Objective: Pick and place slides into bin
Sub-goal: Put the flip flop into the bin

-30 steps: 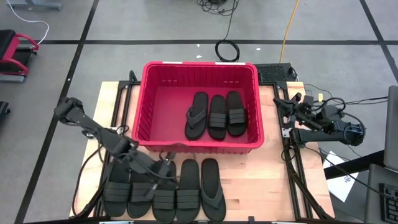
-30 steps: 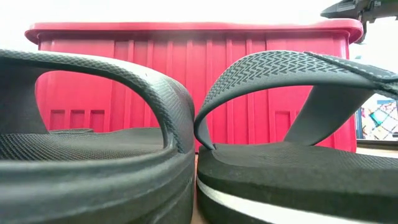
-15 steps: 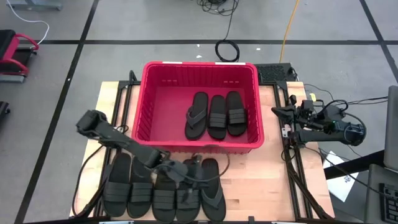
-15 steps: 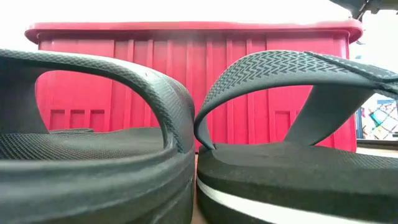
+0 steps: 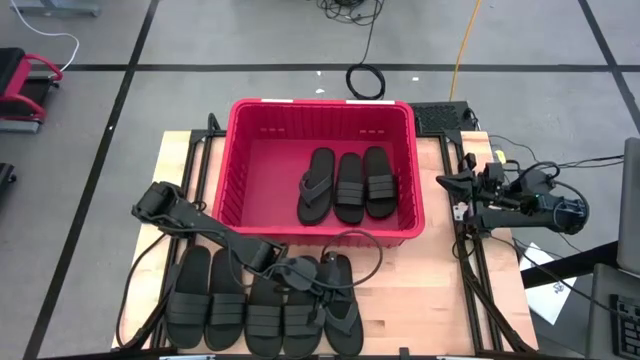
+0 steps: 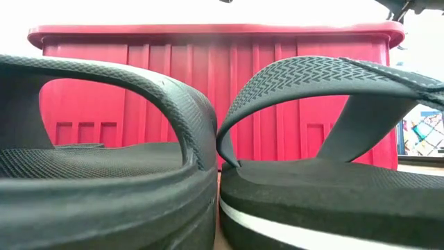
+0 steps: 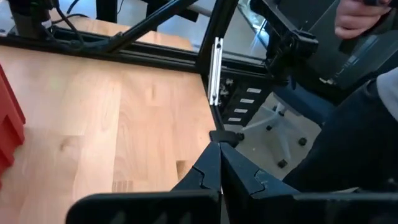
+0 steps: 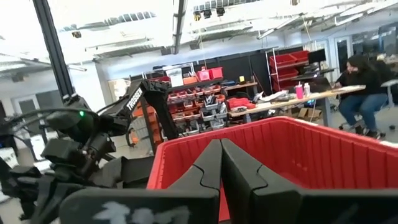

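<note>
Five black slides lie sole-down in a row on the wooden table in front of the red bin (image 5: pixel 232 170): several band slides (image 5: pixel 227 300) and one flip-flop (image 5: pixel 345 310) at the row's right end. Three more slides (image 5: pixel 349 187) lie flat on the bin's floor, toward its right side. My left gripper (image 5: pixel 325 287) is shut and empty above the row's right end; its fingers (image 7: pixel 219 146) point toward the table's right edge. My right gripper (image 5: pixel 452 195) is shut and empty at the table's right edge, facing the bin's right wall (image 8: pixel 298 149).
Black frame rails (image 5: pixel 470 270) run along the table's left and right sides. Bare wood (image 5: pixel 400 300) lies right of the slide row. In the low view two slides (image 6: pixel 104 139) fill the foreground with the bin (image 6: pixel 208 83) behind. A person (image 7: pixel 367 93) is beyond the right edge.
My left gripper has swept toward the table's right edge along the front row, from above the row's middle slides to above its right end. The arm has stretched out behind it. The slides have stayed where they were.
</note>
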You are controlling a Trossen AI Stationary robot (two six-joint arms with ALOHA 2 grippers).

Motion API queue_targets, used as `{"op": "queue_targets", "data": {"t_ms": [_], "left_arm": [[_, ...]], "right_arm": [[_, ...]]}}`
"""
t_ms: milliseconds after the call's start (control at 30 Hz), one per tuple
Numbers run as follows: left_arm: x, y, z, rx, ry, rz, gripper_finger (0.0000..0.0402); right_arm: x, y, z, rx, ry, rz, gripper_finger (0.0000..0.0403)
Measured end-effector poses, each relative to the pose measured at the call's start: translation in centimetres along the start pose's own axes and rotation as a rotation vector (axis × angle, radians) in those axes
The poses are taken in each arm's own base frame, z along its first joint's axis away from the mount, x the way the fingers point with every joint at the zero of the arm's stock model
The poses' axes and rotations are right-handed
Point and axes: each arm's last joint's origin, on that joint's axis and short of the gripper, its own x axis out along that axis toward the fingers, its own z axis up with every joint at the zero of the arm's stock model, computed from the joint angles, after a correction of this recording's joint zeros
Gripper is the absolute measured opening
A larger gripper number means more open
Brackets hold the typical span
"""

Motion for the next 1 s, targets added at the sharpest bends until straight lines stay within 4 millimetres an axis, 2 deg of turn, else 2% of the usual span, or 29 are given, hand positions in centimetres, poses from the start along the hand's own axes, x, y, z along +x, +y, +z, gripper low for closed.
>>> {"op": "queue_targets", "data": {"t_ms": [367,700,1000], "left_arm": [[0.01,0.42,0.18,0.06,-0.007,0.013,0.0021],[0.01,0.41,0.17,0.06,-0.007,0.014,0.0002],[0.01,0.42,0.16,0.06,-0.007,0.015,0.0029]], "right_arm": [[0.0,-0.01,0.0,-0.034,-0.001,-0.003,0.0],[0.0,-0.02,-0.01,-0.051,-0.001,-0.006,0.0],[0.0,-0.01,0.0,-0.026,-0.001,-0.005,0.0]]}}
